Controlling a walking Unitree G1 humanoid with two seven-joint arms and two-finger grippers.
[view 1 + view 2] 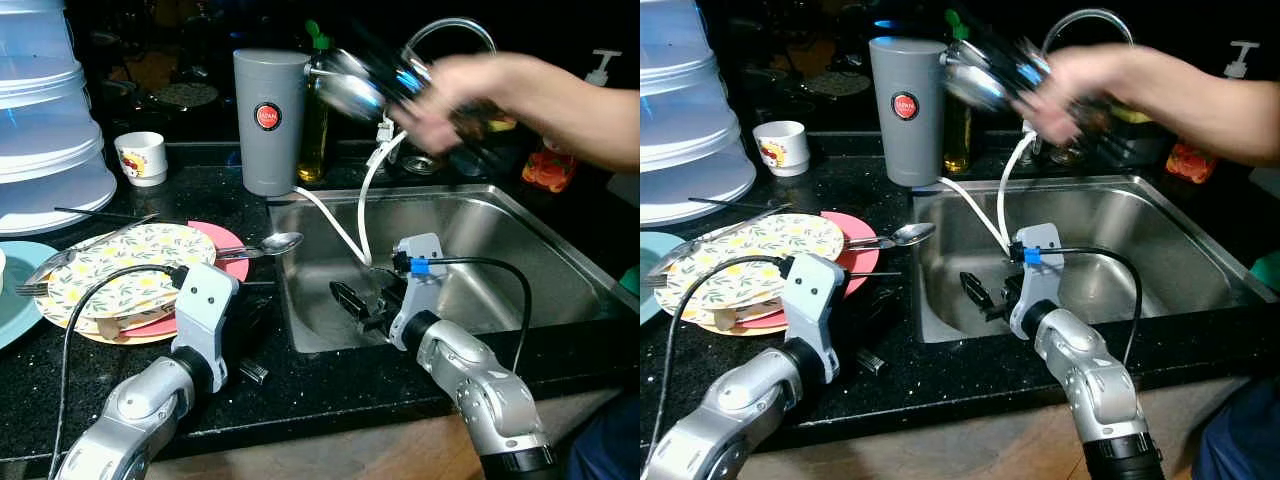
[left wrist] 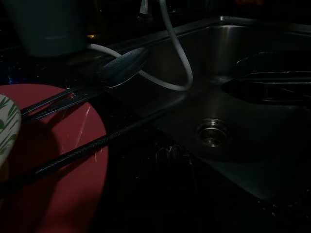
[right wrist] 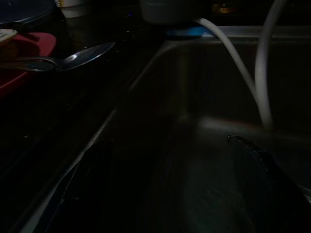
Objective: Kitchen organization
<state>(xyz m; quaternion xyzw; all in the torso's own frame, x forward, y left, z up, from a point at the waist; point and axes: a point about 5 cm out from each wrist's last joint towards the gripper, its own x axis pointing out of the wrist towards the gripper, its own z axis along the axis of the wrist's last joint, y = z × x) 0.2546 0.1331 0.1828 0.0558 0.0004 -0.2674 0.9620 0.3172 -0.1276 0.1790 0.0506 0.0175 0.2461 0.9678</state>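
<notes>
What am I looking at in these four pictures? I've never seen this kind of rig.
A humanoid robot stands at a kitchen counter. The two bright pictures come from its head camera; the two dark ones from cameras on its wrists. Its left gripper rests low on the counter by a stack of plates, where a spoon lies. Its right gripper reaches into the steel sink, empty. A person's hand, blurred, holds something shiny above the sink. A grey canister, a cup and white hoses stand nearby.
</notes>
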